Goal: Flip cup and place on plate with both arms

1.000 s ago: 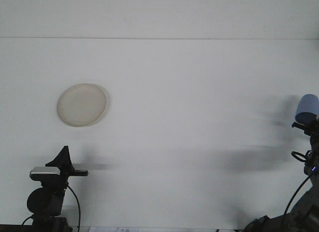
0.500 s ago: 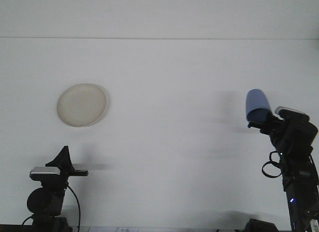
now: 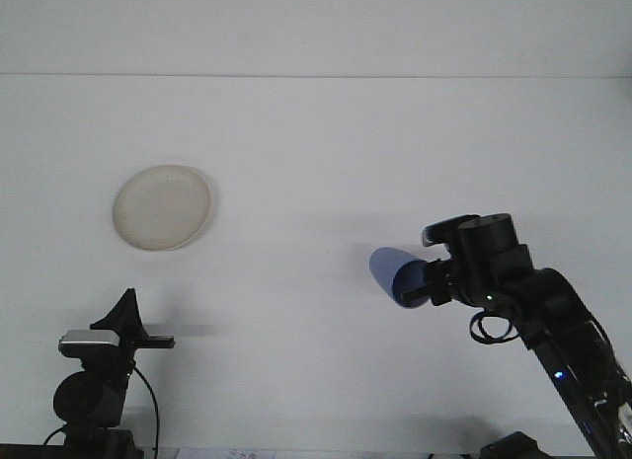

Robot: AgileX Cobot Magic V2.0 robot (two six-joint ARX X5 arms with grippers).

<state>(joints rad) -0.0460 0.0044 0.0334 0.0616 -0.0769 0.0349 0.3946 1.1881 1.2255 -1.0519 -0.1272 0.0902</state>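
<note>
A blue cup (image 3: 394,275) lies on its side in the air right of centre, its closed end pointing left. My right gripper (image 3: 423,286) is shut on it at its right end, with the black arm trailing down to the lower right. A round whitish plate (image 3: 162,207) rests flat on the white table at the left. My left gripper (image 3: 148,337) sits low at the lower left, below the plate and far from the cup; its finger state is not visible.
The white table (image 3: 316,153) spans the whole view, with a faint line across its far edge. A cable hangs beside the left arm base (image 3: 91,400).
My right arm has swung leftward and up into the view with the cup. The cup has tipped from upright-inverted to lying sideways. The left arm has not moved.
</note>
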